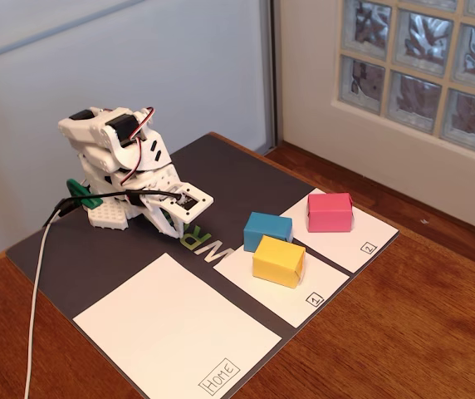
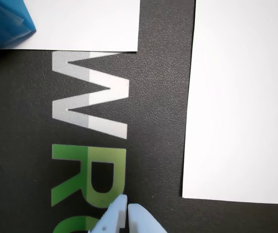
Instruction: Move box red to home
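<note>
Here, box red (image 1: 330, 211): it lies flat on the white sheet marked 2 (image 1: 362, 235), far right in the fixed view, its long side running roughly left to right and slightly skewed to the sheet's edges.
Neighbours: the blue box (image 1: 267, 230) sits to its left, apart from it; the yellow box (image 1: 278, 260) sits just nearer and touches or almost touches the blue one, on the sheet marked 1 (image 1: 308, 287).
Home (image 1: 171, 332): the large white sheet lies near left on the dark mat (image 1: 96, 249), with its HOME label (image 1: 220, 376) at the near corner; box red is well apart from it.
Arm: the white arm (image 1: 117, 162) is folded low over its base at the far left of the mat, with the wrist pointing down at the mat's lettering (image 2: 93, 141).
Gripper (image 2: 127, 208): in the wrist view its pale tips meet at the bottom edge, clenched together with nothing between them, above the mat.
Cable: a white cable (image 1: 36, 307) trails from the base toward the near left.
</note>
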